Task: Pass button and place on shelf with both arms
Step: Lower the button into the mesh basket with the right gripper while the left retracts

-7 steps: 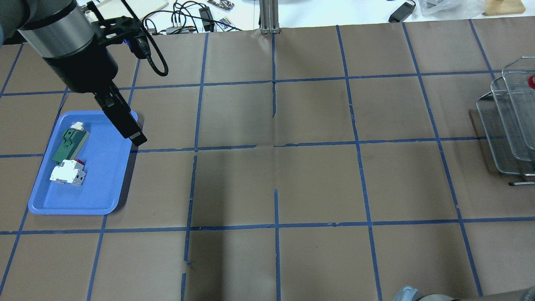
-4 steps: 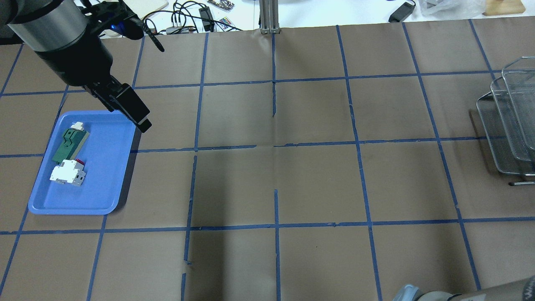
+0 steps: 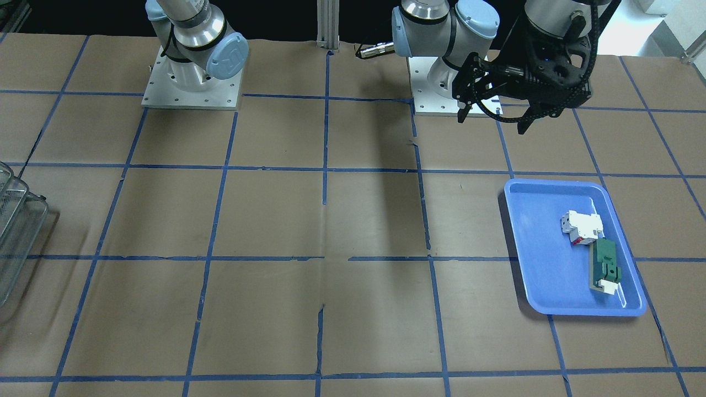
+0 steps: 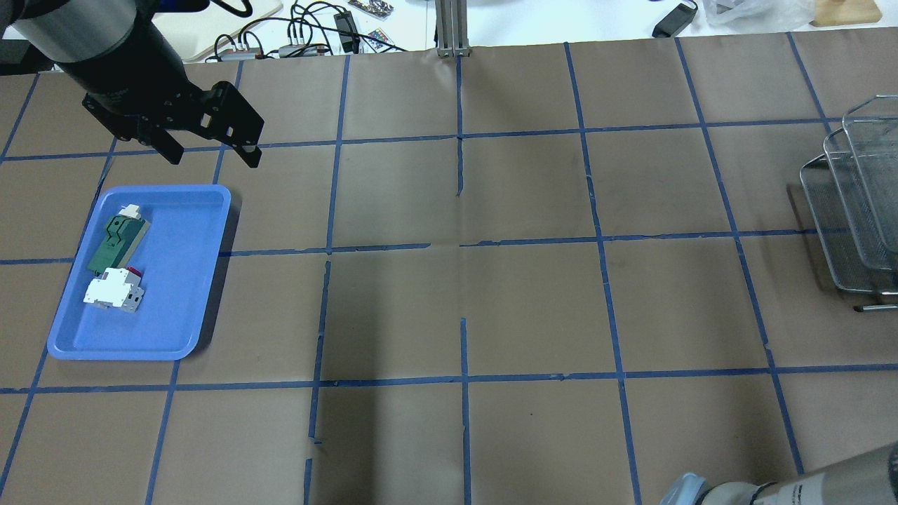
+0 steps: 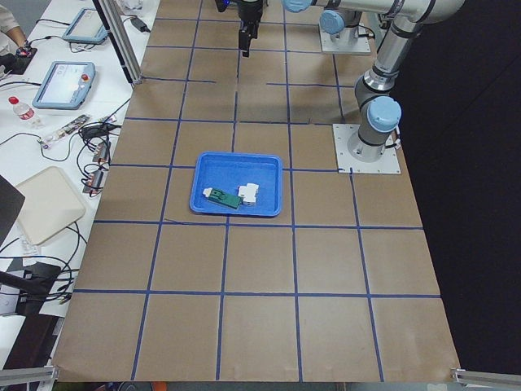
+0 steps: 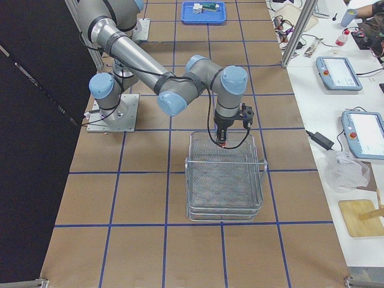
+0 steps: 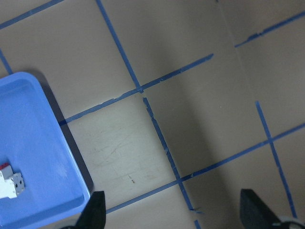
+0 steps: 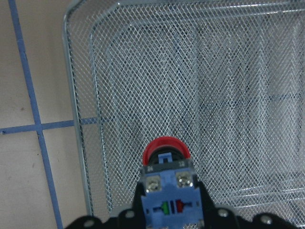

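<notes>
Button [image 8: 167, 183] is up in the right claw [image 8: 169, 212], which is clamped on its blue-white rear block. The red mushroom cap leads, pointing out past the fingertips at the wire shelf [image 8: 200, 86]. That grip makes sense to me: the block has flat sides for the pads to bite, and the round cap stays free to go in first. Nice look at it here, with a glossy red dome, a short black collar, two silver terminal screws and small green and red marks on the block's face. Mesh fills everything ahead of the claw, and the shelf's rim runs off to one side of it. From the right-hand side camera the claw hangs over the far edge of the rack. Whether the cap touches the mesh, I cannot tell.

Over to the left claw [image 4: 209, 149]: fingers spread wide, nothing between them, raised above the table [image 4: 533, 301]. Its half of the pass looks done. Just beside it sits the blue tray [image 4: 175, 308], holding a white breaker block [image 4: 112, 289] and a green flat part [image 4: 118, 242].
</notes>
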Motion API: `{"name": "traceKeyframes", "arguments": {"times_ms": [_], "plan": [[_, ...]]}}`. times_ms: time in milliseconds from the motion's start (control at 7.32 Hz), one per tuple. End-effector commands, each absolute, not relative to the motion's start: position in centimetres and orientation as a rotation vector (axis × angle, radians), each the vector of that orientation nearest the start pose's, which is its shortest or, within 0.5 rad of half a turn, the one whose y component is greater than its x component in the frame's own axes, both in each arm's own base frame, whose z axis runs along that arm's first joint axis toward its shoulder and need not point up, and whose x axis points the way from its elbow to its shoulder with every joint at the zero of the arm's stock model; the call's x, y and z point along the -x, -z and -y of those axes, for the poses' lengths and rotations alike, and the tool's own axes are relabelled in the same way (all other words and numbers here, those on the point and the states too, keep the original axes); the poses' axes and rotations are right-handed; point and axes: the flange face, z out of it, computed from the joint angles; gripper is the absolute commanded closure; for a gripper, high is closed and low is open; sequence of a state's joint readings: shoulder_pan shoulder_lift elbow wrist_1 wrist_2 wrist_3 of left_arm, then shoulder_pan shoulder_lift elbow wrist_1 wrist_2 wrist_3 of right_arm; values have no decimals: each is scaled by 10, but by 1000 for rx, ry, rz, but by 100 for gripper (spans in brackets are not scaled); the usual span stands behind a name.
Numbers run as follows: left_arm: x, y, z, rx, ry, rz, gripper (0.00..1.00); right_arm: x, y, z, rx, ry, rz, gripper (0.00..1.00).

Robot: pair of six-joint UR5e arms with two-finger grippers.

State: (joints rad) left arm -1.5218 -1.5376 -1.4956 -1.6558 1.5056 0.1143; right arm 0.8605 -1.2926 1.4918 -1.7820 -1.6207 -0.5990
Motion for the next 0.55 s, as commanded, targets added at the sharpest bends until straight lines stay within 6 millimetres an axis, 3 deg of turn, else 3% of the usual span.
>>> {"name": "traceKeyframes", "arguments": {"times_ms": [0,137,410], "plan": [[116,-539,485,247,76,-3198,0,307,-384,536,-207,-54,-3168,26],[116,-540,482,355,63,-3185,0,310,-374,539,-205,-73,-3158,26],[118,-538,476,379,42,-3182,0,310,-380,538,-216,-71,-3163,5]]}}
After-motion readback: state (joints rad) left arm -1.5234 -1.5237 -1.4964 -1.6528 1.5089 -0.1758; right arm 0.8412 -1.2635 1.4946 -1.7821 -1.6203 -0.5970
